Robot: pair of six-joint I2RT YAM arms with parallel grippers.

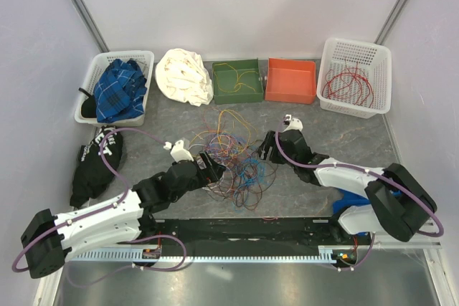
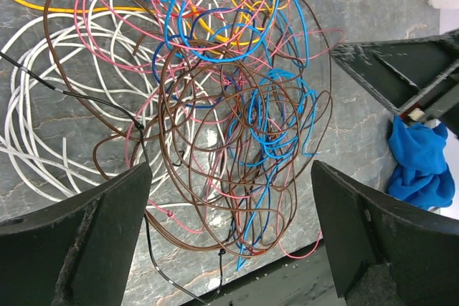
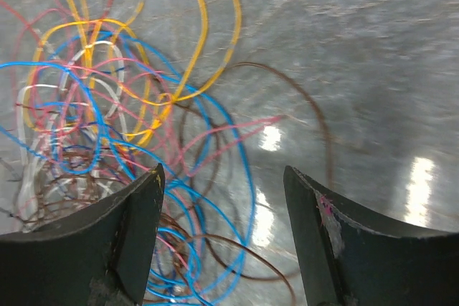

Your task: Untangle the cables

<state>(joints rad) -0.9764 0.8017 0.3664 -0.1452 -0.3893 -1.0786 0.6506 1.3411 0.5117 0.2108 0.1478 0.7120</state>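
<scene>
From above, the cables (image 1: 233, 159) form one loose heap in the middle of the grey tabletop (image 1: 315, 116), between the two arms. They are string-thin loops in yellow, blue, pink, brown and white, crossing one another many times. The left pincer (image 1: 210, 165) sits at the heap's left edge and the right pincer (image 1: 267, 151) at its right edge. At the back stand a white basket (image 1: 356, 51) holding a red cable (image 1: 346, 85), an orange bin (image 1: 290, 81) and a green bin (image 1: 237, 82).

In the left wrist view the left pincer (image 2: 231, 177) is released, its jaws spread wide, with nothing between them but the heap below. Brown loops (image 2: 215, 198) lie thickest here, tangled with bright blue and pink strands. White coils (image 2: 43, 105) spread to the left, a yellow strand (image 2: 64, 9) runs across the top, and a thin black wire (image 2: 143, 177) passes by the left finger. A blue cloth (image 2: 423, 166) lies at the right.

The right wrist view is blurred. The right pincer (image 3: 222, 184) is also released, its jaws apart over the tabletop and gripping nothing. Yellow loops (image 3: 193, 55) arch at the upper left, blue and pink strands run under the gap, and one brown loop (image 3: 315, 112) reaches out alone to the right.
</scene>
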